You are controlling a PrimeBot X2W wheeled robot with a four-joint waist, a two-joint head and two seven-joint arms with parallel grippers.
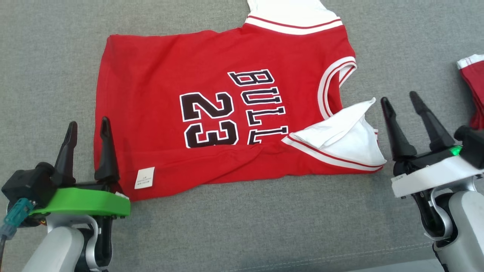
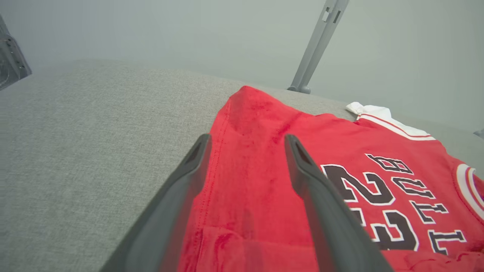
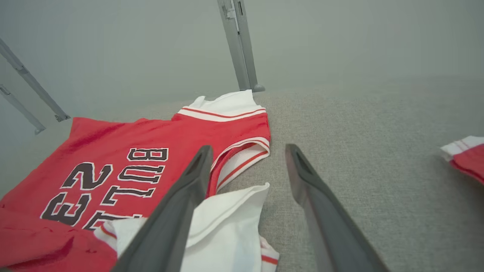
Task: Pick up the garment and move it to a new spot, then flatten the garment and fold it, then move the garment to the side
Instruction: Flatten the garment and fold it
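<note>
Red jersey lies half-folded on the grey surface, both grippers released beside it.

The garment (image 1: 211, 113) lies across the middle of the surface (image 1: 264, 219), its "23" sideways and a white sleeve (image 1: 348, 132) turned up at its near right. The left gripper (image 1: 88, 121) sits spread at the near-left corner, its fingers either side of the hem, holding nothing. The right gripper (image 1: 399, 97) sits spread and empty just right of the sleeve. Another red-and-white cloth (image 1: 474, 90) lies at the right edge.

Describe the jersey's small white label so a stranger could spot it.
A red jersey lies on the grey surface. Near its corner beside the left pincer sits the label: a small white rectangle on plain red, unlike the stripe-edged white sleeves.
</note>
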